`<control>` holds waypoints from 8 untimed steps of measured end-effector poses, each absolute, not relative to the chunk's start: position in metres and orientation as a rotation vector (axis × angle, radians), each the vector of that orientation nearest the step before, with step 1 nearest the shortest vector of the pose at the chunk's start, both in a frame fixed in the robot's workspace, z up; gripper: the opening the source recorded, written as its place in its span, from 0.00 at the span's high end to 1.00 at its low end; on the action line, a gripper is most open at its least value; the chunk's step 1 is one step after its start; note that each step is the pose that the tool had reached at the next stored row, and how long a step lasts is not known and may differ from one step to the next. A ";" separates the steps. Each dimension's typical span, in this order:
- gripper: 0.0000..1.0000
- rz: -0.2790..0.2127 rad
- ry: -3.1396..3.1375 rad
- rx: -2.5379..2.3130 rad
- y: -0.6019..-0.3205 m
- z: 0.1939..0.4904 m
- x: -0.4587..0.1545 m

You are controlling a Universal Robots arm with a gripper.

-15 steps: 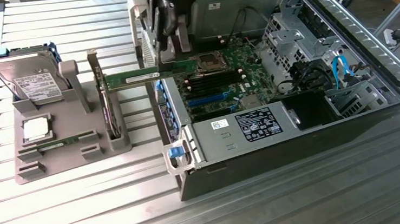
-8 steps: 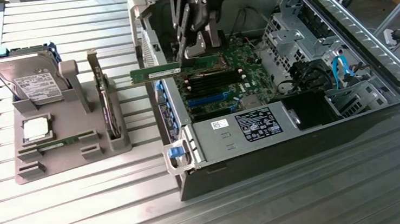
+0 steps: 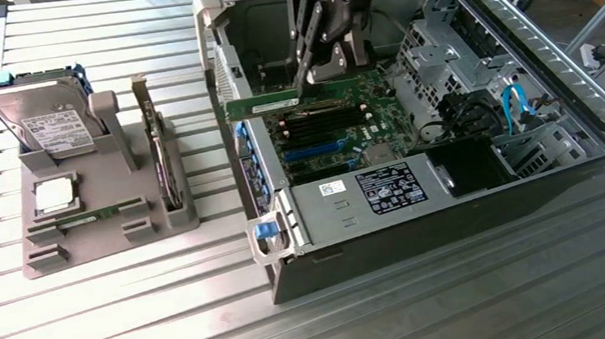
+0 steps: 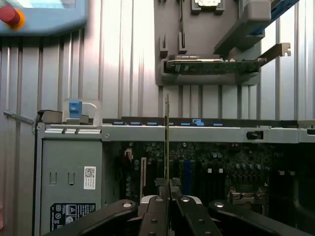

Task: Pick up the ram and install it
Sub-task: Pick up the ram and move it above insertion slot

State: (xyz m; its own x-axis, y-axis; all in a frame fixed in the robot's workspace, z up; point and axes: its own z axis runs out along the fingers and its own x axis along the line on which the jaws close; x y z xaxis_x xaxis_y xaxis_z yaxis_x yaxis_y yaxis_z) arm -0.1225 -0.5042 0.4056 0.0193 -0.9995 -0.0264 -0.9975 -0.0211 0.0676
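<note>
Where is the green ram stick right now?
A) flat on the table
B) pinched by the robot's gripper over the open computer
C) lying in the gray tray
B: the ram is clamped in the shut gripper, over the motherboard inside the open computer case.

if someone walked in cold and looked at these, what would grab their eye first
The open computer case dominates the exterior view's right, with its green board exposed. Inside it, the black tool is shut on the ram stick, holding it above that board. On the exterior view's left, a grey holder carries a hard drive and an upright card.
</note>
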 end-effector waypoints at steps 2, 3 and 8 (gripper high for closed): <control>0.88 -0.104 -2.176 2.221 -0.504 0.406 -0.114; 0.88 -0.105 -2.176 2.220 -0.504 0.406 -0.109; 0.88 -0.108 -2.175 2.219 -0.505 0.406 -0.090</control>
